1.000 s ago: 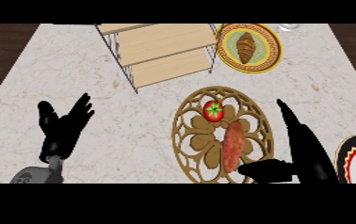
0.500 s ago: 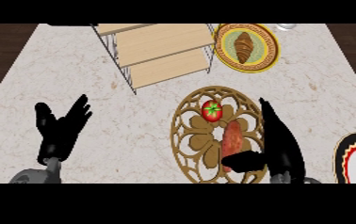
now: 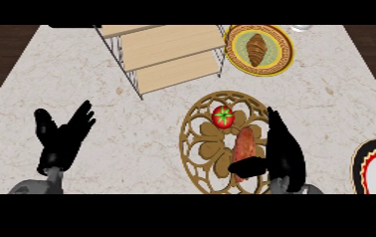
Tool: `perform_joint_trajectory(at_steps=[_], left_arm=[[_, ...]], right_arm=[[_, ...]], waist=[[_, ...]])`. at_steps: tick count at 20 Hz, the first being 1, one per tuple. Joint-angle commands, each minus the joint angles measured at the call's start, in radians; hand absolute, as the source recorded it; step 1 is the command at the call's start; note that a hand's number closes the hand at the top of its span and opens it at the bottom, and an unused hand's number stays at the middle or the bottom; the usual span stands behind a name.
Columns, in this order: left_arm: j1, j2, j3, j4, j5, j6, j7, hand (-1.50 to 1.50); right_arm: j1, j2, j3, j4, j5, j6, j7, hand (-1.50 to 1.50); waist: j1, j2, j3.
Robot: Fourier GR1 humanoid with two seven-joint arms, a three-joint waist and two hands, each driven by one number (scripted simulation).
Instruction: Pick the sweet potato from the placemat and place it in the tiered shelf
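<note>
Sweet potato [image 3: 243, 144] and tomato [image 3: 223, 116] on placemat [image 3: 198, 141], right hand [image 3: 283, 154] open beside potato, tiered shelf [image 3: 169, 57] bare

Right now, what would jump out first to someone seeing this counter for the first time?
Probably the round gold openwork placemat at centre right, holding a red tomato and an orange sweet potato, with the black right hand alongside the potato. Behind it stands the wooden tiered shelf, next to a plate with a croissant.
</note>
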Motion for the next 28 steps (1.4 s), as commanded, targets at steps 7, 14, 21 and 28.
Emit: perform_joint_trajectory(at_steps=[7, 14, 21, 28], left_arm=[[0.024, -0.043, 0.011, 0.023, -0.022, -0.013, -0.031, 0.00], [0.007, -0.054, 0.031, 0.029, -0.060, -0.023, -0.003, 0.00], [-0.001, -0.046, 0.036, -0.001, -0.068, -0.045, 0.023, 0.00], [0.022, -0.060, 0.079, 0.017, -0.077, -0.074, 0.007, 0.00]], right_arm=[[-0.010, 0.115, -0.077, 0.146, 0.127, 0.018, 0.070, -1.50], [0.061, 0.170, -0.095, 0.163, 0.197, -0.004, -0.033, -1.50], [-0.022, 0.178, -0.048, 0.287, 0.095, 0.242, -0.135, 1.50], [0.028, 0.207, -0.048, 0.255, 0.101, 0.047, -0.229, 1.50]], waist=[[0.000, 0.003, -0.002], [-0.003, 0.002, -0.002], [0.019, 0.007, -0.002], [0.000, 0.003, -0.001]])
